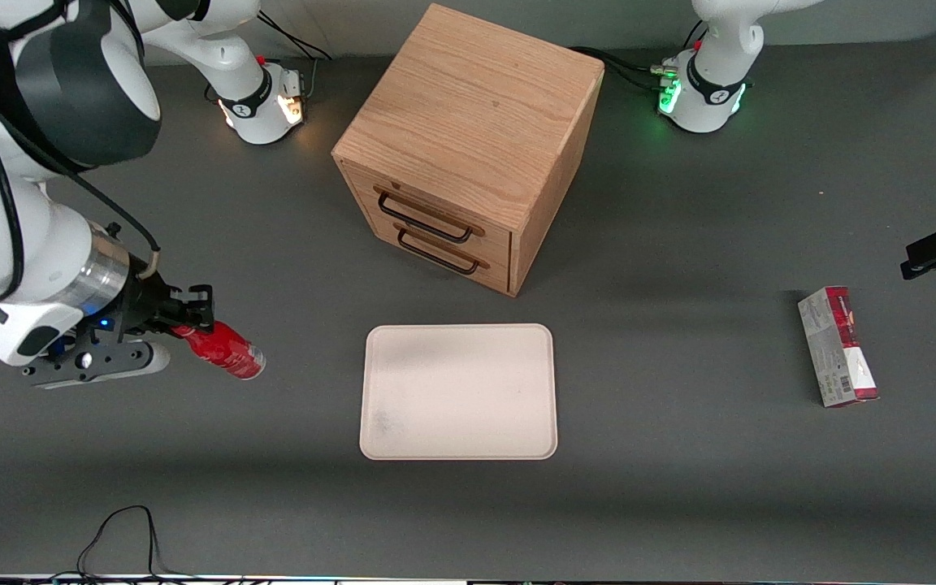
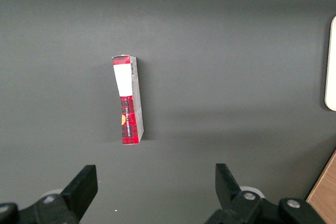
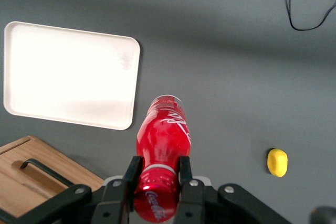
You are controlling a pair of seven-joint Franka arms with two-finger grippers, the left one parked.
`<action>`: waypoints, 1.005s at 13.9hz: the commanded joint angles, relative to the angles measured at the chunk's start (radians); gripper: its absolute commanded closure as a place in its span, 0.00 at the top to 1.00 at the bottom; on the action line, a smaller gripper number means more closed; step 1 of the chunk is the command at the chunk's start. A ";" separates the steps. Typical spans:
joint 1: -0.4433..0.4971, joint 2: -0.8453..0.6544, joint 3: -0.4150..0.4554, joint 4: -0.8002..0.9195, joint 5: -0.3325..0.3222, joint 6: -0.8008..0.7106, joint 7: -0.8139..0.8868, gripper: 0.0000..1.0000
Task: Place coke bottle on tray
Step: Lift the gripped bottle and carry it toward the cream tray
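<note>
Bottle [image 1: 226, 351] clamped at its neck by the gripper [image 1: 189, 313] — held upright above the table, tray [image 1: 458, 443] nearby, toward the parked arm's end.

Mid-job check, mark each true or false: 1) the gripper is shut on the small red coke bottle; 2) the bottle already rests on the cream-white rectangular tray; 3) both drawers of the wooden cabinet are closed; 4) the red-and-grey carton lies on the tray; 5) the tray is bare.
1) True: the gripper is shut on the small red coke bottle near its cap end.
2) False: the bottle is held upright, beside the cream-white rectangular tray, toward the working arm's end.
3) True: both drawers of the wooden cabinet look closed.
4) False: the red-and-grey carton lies on the table toward the parked arm's end.
5) True.
</note>
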 commanded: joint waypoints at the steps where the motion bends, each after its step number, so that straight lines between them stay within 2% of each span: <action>1: 0.015 -0.011 0.044 -0.012 -0.011 0.013 0.004 0.00; 7: 0.142 0.020 0.045 -0.013 -0.013 0.097 0.194 0.00; 10: 0.158 0.045 0.044 -0.013 -0.016 0.108 0.229 0.00; 14: 0.156 0.153 0.042 -0.015 -0.054 0.168 0.209 0.00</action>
